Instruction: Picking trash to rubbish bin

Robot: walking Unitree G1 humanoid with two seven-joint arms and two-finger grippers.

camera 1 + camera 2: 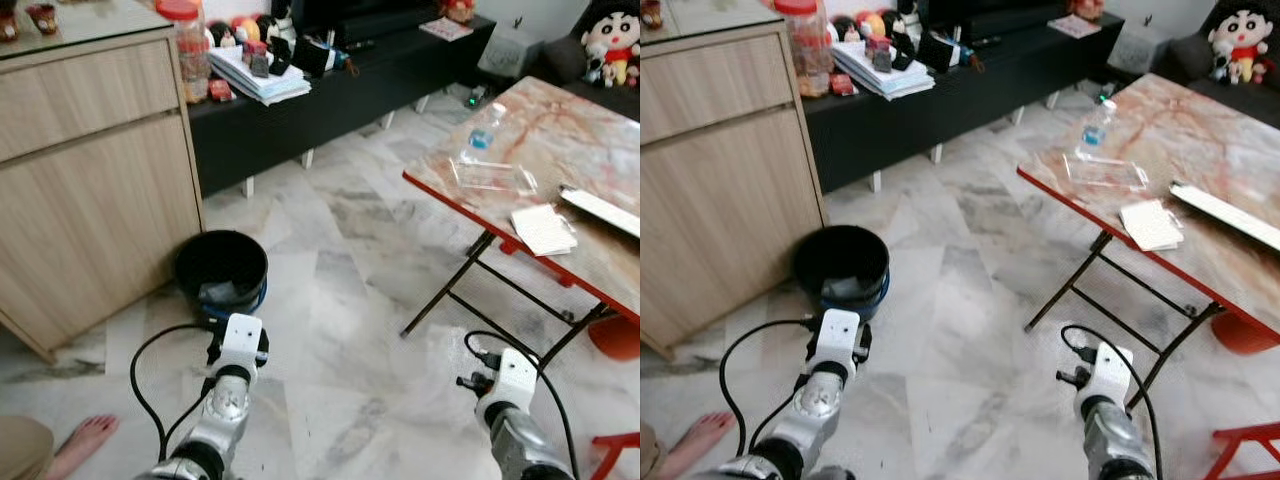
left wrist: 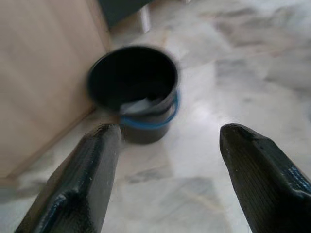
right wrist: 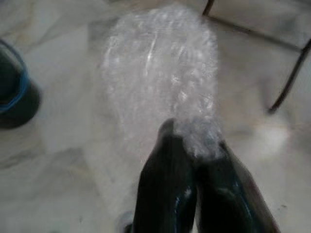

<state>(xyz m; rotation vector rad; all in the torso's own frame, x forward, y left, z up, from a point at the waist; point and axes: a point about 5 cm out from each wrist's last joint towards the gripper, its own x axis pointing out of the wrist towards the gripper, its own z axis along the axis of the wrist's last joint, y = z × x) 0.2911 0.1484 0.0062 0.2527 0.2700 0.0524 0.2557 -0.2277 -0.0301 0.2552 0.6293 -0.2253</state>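
One sheet of bubble wrap (image 3: 160,73) hung pinched in the right gripper (image 3: 194,150), fingers closed on it, above the floor. One black bin (image 1: 221,268) (blue-handled) stood by the cabinet (image 1: 90,170). The left gripper (image 2: 167,145) gaped wide, empty, near the bin.

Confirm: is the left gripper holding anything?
No. The left gripper is open, its fingers apart with only floor and the bin beyond.

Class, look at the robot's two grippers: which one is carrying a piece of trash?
The right gripper: its fingers are shut on a bubble wrap sheet. The left gripper is open and empty, facing the black bin.
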